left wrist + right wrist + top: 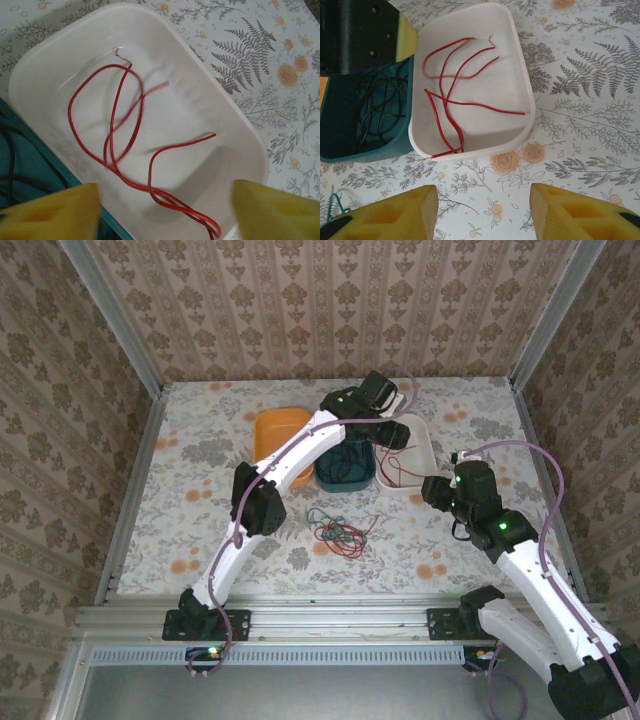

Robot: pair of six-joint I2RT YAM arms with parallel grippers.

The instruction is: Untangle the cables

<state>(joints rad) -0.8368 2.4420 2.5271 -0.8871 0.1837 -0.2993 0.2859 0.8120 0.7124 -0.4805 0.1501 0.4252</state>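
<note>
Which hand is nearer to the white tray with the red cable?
Left. The left hand hangs directly over the white tray, above the red cable; the right hand is off its near end, over the table.

No legible text, labels or numbers anywhere.

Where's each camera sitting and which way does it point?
Top external: above and behind the bases, looking down on the table; left arm and right arm show.
Left wrist: on the left arm, looking into the white tray; left hand's yellow fingers show.
Right wrist: on the right arm, facing the white tray and teal tray; right hand's fingers show.
Shared: both wrist views hold the red cable.
</note>
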